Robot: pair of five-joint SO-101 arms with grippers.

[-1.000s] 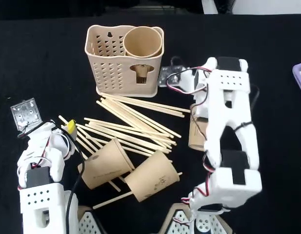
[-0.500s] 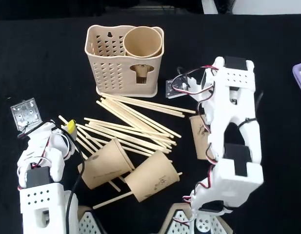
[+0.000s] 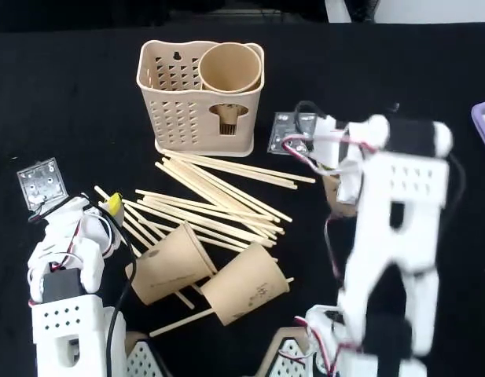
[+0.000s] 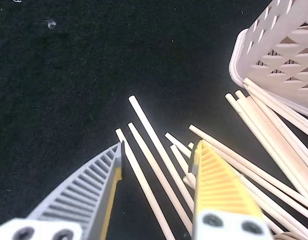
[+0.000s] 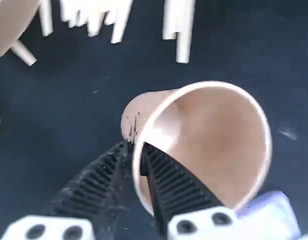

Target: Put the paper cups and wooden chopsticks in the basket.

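Right fingers (image 5: 166, 175) pinch a paper cup (image 5: 213, 135) by its rim; left fingers (image 4: 218, 185) gape over chopsticks (image 4: 154, 145).

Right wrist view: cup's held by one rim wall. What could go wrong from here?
1. The right jaws pinch only the thin rim wall of the paper cup; it may crease, or swing and slip out.
2. A stored cup already sits in the basket; lowering this one tilted could catch a rim instead of nesting.
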